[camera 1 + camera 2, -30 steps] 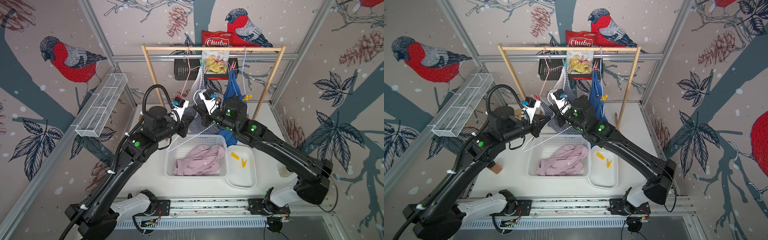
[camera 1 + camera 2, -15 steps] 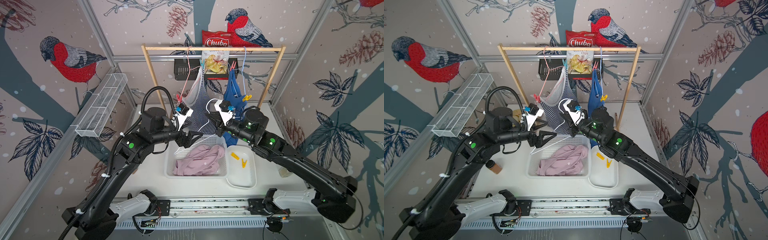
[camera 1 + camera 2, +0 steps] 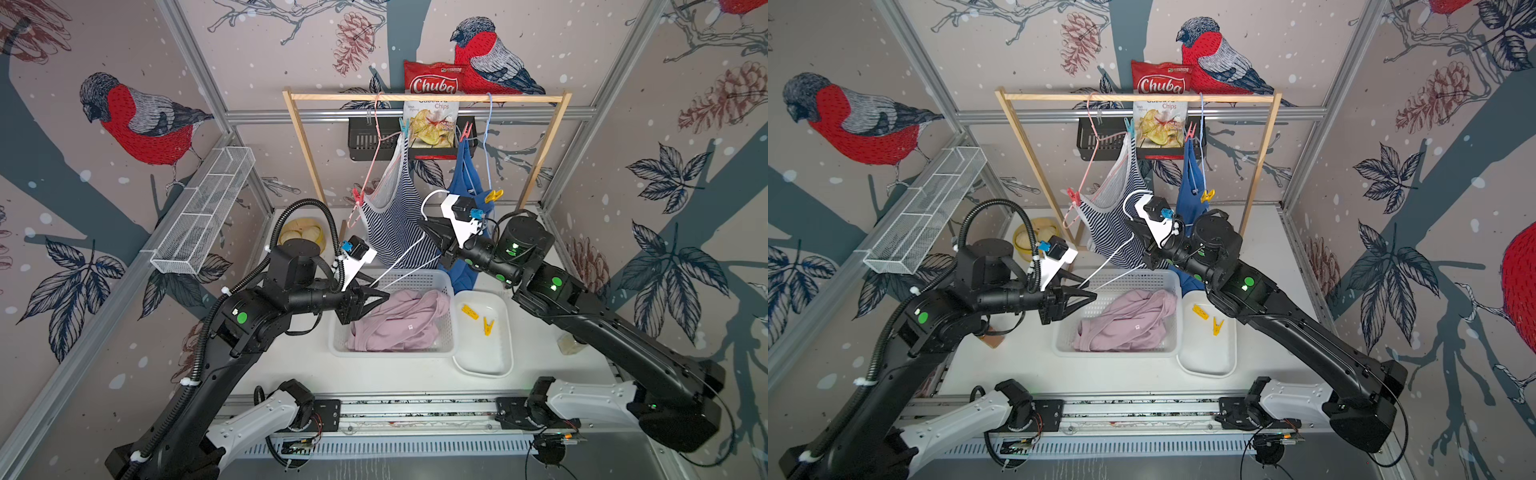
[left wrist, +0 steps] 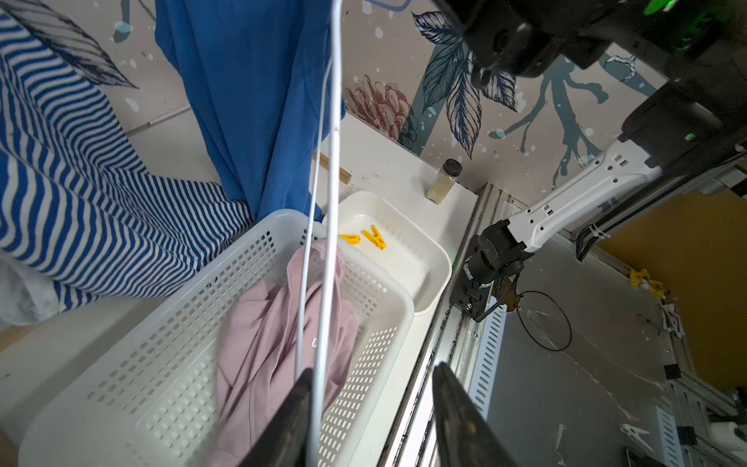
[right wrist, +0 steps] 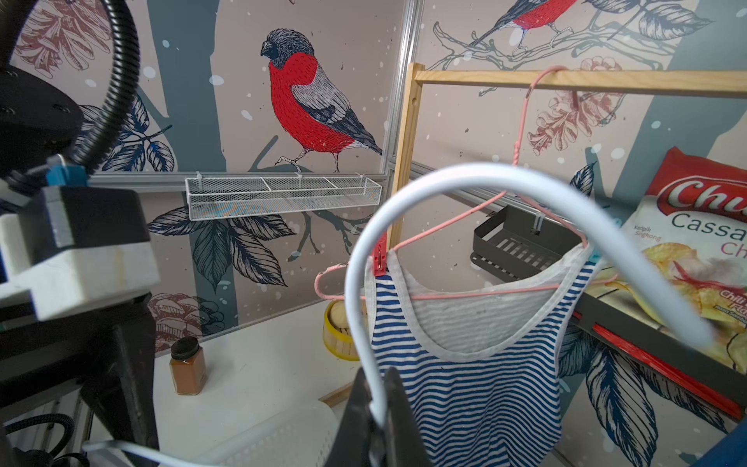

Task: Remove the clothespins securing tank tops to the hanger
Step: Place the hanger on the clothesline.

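My right gripper is shut on the hook end of a bare white hanger slanting over the basket. My left gripper is open at the hanger's lower end, with the wire against one finger. The mauve tank top lies in the basket. The striped tank top hangs on a pink hanger, held by a red clothespin and a teal one. A red clothespin and a yellow one hold the blue tank top. Two yellow clothespins lie in the tray.
The white basket and white tray sit side by side at the table's middle. Behind them stands the wooden rack with a chips bag. A yellow round box and a spice jar stand at the left.
Both arms have drawn away from the striped top, the right one carrying the white hanger to the right. The left gripper has let go of the hanger; the right stays shut on it.
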